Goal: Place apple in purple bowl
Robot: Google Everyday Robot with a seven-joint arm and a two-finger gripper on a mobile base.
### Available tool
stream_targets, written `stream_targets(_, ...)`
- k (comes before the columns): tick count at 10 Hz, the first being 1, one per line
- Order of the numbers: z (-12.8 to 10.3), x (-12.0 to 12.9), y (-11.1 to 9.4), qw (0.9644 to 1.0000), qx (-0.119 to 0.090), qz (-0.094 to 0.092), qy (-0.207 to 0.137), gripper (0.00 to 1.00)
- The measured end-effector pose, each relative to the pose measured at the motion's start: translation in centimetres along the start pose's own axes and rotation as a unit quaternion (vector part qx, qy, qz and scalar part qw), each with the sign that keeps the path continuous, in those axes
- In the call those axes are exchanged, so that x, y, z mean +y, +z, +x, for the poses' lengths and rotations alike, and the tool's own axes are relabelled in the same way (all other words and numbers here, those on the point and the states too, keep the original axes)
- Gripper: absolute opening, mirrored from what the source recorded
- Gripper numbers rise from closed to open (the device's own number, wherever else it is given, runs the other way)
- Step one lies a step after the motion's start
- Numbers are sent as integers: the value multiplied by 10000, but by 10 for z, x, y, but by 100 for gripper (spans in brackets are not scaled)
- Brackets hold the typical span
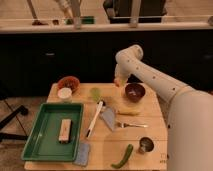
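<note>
The purple bowl (135,92) stands at the back right of the wooden table (150,130); a small pale item lies inside it. My gripper (118,81) hangs just left of the bowl's rim, well above the table. A small orange-red apple (118,83) shows at its tip, and the gripper looks shut on it. The arm reaches in from the right, over the bowl's far side.
An orange-red bowl (68,83), a white cup (64,93) and a pale yellow-green fruit (95,93) sit at the back left. A green tray (40,142) holds a wooden block (65,130). Nearby lie a brush (95,118), fork (131,124), metal cup (145,145) and green vegetable (123,156).
</note>
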Motion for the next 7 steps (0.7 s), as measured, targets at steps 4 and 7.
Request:
stream_targets(4, 4, 0, -7, 9999, 68, 88, 65, 2)
stream_targets(7, 30, 21, 15, 9994, 64, 64, 337, 2)
